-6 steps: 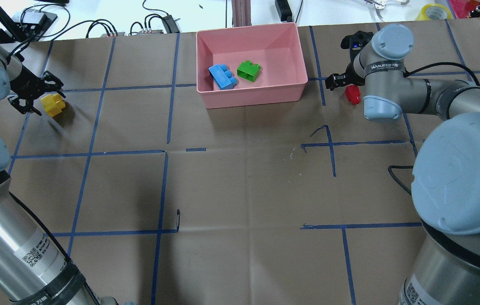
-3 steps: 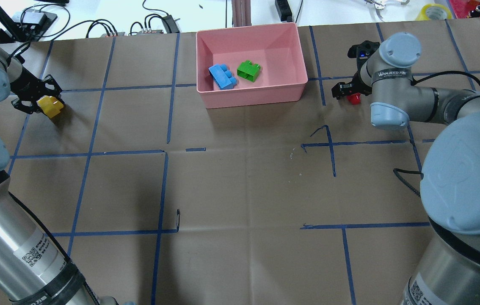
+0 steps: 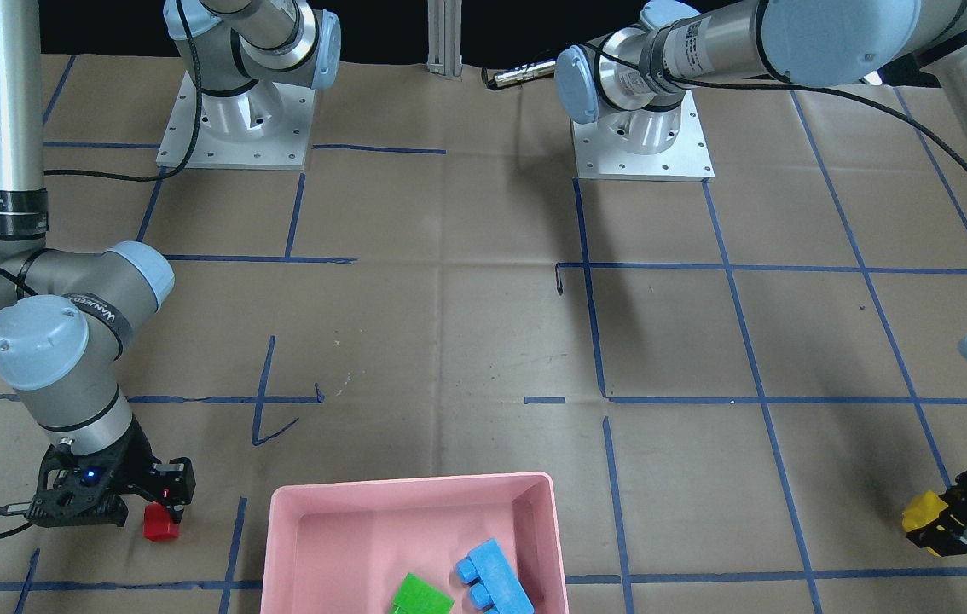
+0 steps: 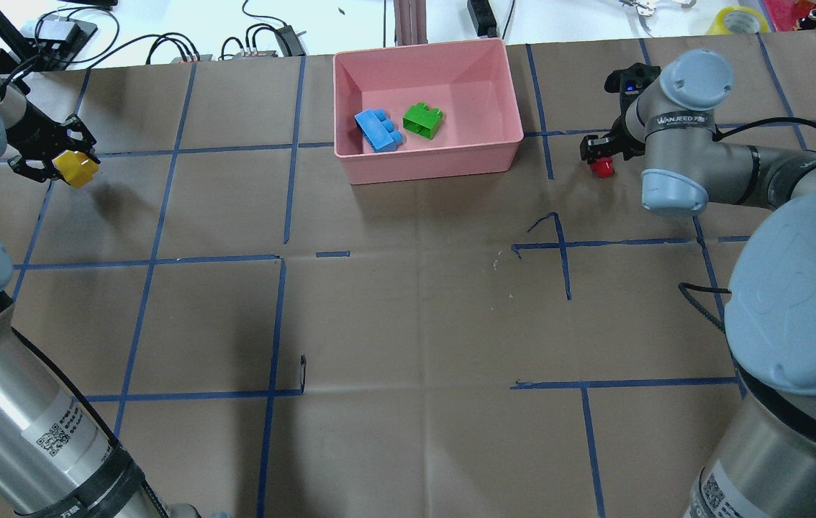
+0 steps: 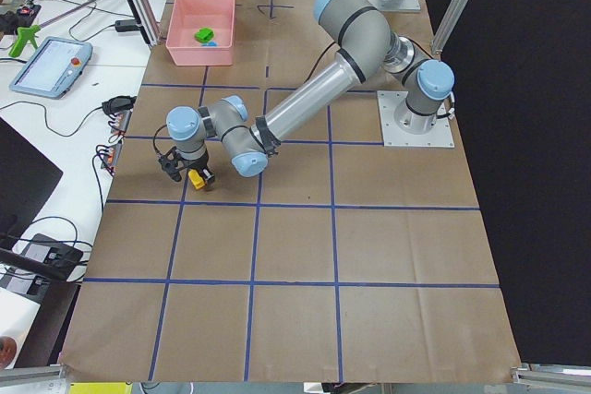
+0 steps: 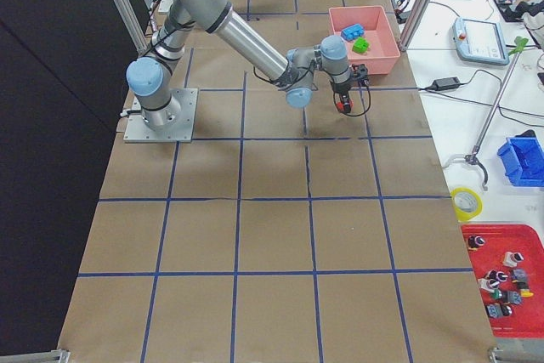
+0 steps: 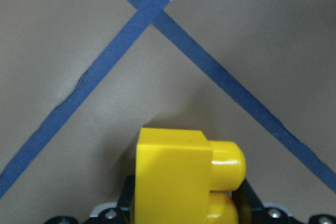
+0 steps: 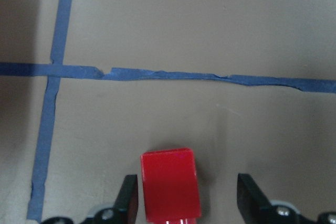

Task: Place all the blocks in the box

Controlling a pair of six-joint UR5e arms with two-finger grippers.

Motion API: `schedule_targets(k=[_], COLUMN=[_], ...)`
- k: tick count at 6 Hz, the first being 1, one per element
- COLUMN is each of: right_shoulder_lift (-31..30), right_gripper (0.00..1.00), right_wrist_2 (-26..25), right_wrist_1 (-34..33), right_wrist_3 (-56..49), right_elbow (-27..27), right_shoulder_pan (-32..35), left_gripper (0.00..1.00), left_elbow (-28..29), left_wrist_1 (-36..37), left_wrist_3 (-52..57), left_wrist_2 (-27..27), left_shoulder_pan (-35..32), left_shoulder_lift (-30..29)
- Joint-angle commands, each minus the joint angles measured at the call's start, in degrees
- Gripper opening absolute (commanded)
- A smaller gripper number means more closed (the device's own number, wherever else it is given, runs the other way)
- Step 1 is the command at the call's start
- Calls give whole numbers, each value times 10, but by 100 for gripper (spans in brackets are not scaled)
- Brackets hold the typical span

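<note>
The yellow block [image 4: 77, 167] is gripped in my left gripper [image 4: 62, 160] at the table's far left and seems just above the surface. It shows at the bottom middle of the left wrist view [image 7: 173, 174] and also shows in the front view [image 3: 925, 512]. The red block [image 4: 601, 168] sits on the table right of the pink box [image 4: 429, 167]. My right gripper [image 4: 599, 155] is open and straddles it. In the right wrist view the red block [image 8: 169, 190] lies between the fingers [image 8: 128, 198], nearer the left one. The light blue block [image 4: 378, 129] and green block [image 4: 422, 120] lie inside the box.
Blue tape lines grid the brown paper table. Cables, power strips and a metal post [image 4: 408, 21] lie beyond the far edge behind the box. A black cable [image 4: 699, 302] trails by my right arm. Both arm bases stand at the near side.
My left gripper closed on the yellow block and moved it slightly left and away. My right gripper moved right and came down around the red block.
</note>
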Motion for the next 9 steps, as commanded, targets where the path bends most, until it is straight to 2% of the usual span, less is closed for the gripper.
schedule_targets(k=[1,2,3,4,5,6,7,8,9], right_shoulder_lift=[6,5,7,6,2,-8,-47,-80,-106], right_gripper=[71,71,54,25,9,6,4,3,2], right_wrist_2=[0,-1,-1,-2,-3,-3,-3,-6,-3], right_wrist_1=[0,0,0,1,4,33,78,146,158], right_wrist_3=[4,6,5,5,4,0,0,0,-7], right_elbow=[-4,-10,-12,-12,-9,-15,-26,-36,-32], right_shoulder_pan=[5,14,17,17,16,15,16,16,16], left_gripper=[40,39,39,37,38,38,38,38,38], left_elbow=[52,93,128,146,146,151,169,206,231], left_wrist_1=[-63,-133,-174,-190,-191,-184,-182,-182,-181], left_wrist_3=[15,15,13,12,12,12,4,-24,-59], left_wrist_2=[3,7,7,5,1,-3,-17,-17,-13], left_shoulder_pan=[-48,-100,-157,-211,-260,-299,-331,-365,-392], left_shoulder_lift=[41,68,74,68,64,49,29,1,-28])
